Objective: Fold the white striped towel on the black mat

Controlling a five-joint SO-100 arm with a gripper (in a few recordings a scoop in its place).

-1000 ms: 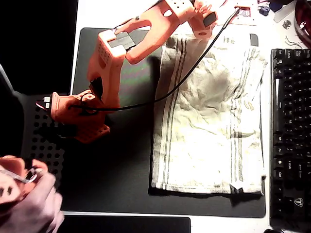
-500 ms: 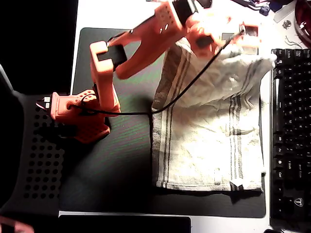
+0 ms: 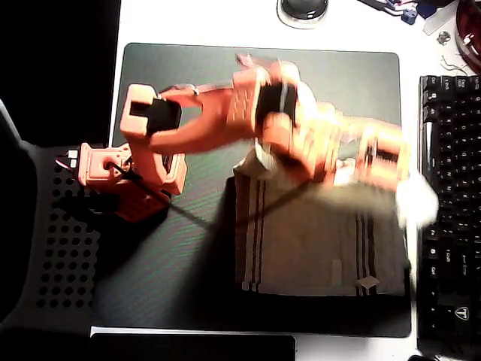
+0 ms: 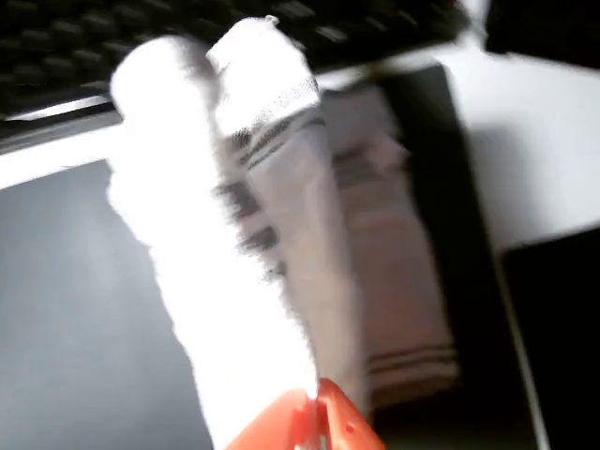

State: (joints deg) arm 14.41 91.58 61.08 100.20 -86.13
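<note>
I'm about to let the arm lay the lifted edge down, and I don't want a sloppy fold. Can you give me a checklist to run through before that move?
1. Grip on the white striped towel: ok; in the wrist view the cloth hangs bunched from the gripper, whose jaws are closed on it.
2. Towel's lower part on the black mat: ok; it lies flat in the overhead view.
3. Lifted edge level: cannot tell; motion blur hides it.
4. Keyboard clearance: not ok; blurred cloth reaches its edge.
5. Cable off the towel: cannot tell; it runs toward the cloth's left edge.
</note>
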